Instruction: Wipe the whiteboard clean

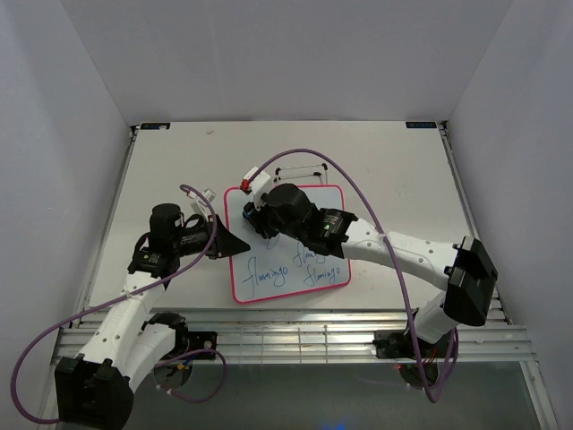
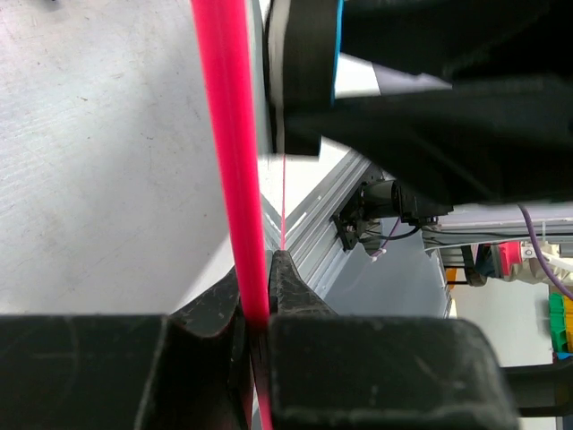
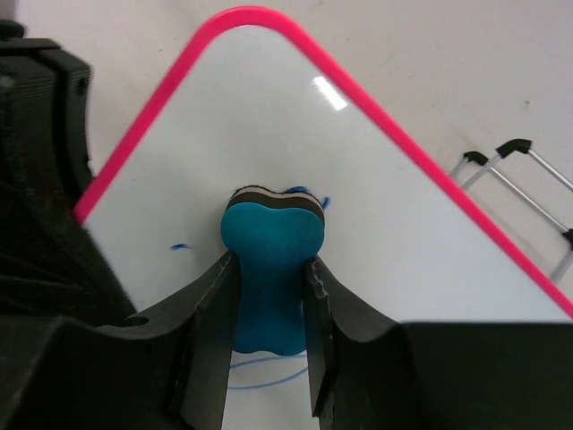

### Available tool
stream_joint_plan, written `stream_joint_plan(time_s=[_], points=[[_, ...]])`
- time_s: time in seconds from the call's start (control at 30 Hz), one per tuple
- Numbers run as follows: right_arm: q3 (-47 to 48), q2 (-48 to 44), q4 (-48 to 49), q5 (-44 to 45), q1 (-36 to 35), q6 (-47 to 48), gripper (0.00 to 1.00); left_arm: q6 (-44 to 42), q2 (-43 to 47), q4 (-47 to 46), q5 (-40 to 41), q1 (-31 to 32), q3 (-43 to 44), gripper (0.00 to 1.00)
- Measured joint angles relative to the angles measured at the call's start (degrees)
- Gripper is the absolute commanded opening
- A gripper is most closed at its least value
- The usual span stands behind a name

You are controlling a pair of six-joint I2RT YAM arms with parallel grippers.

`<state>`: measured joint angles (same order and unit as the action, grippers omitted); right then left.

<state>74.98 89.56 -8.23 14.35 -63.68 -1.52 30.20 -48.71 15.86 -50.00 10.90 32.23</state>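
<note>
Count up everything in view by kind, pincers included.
whiteboard: 1
blue eraser: 1
black wire stand: 1
pincers: 2, the left pincer clamped on the whiteboard's pink frame and the right pincer clamped on the blue eraser
Total: 5

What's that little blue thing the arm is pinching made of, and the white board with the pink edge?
The eraser looks like matte blue foam with a dark felt-like layer at its wiping end; its surface is dull and soft-looking. The whiteboard has a smooth glossy white face that mirrors a light. Its pink rim looks like plastic, though that is uncertain.
</note>
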Motion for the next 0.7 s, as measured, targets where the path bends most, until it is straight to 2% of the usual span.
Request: stream_joint_plan(time_s=[0.33,0.47,0.7], points=[[-1.9,0.1,2.1,-3.1,9.7,2.1,0.29,1.7,-0.3,-0.5,0.3,0.1,-0.7,0.0],[-0.1,1.5,1.8,-2.6,7.0,3.6,0.29,2.3,-0.3,-0.2,0.5,0.1,-0.8,0.0],[7.3,6.2,1.1,-2.3,-3.1,4.8,0.29,2.8,-0.3,0.5,0.4,0.0,-1.0,0.0]])
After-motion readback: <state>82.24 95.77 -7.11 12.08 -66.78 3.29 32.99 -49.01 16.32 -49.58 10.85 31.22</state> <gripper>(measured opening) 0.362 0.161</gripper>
